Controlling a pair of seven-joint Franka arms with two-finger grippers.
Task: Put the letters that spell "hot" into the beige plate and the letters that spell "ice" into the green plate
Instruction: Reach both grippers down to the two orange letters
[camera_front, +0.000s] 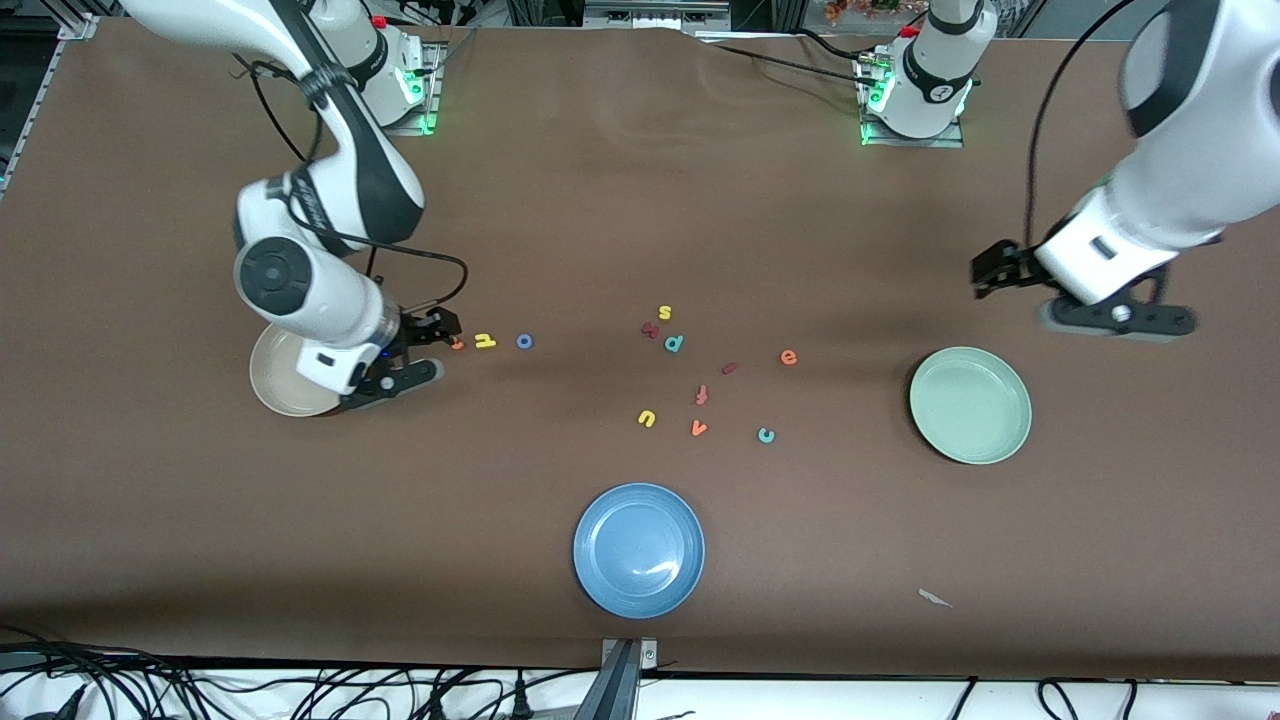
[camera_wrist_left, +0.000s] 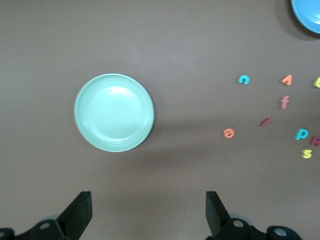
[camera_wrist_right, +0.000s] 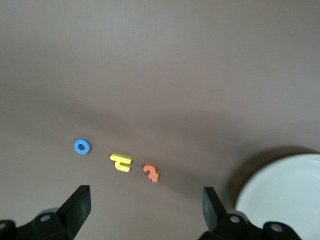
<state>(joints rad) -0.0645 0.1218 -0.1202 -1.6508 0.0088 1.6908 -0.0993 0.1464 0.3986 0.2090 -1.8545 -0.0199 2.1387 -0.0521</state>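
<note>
Front view: round pale green plate (camera_front: 970, 405), shallow, raised rim.

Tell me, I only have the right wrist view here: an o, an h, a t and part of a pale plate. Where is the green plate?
Observer: The green plate sits toward the left arm's end of the table, with nothing in it.
Operator: And the ice letters?
Observer: All three lie on the table between the plates: the orange e, the maroon i and the teal c, the c nearest the front camera.
Operator: What is the left gripper doing?
Observer: The left gripper is open and holds nothing, hovering by the green plate on the side toward the robot bases.
</note>
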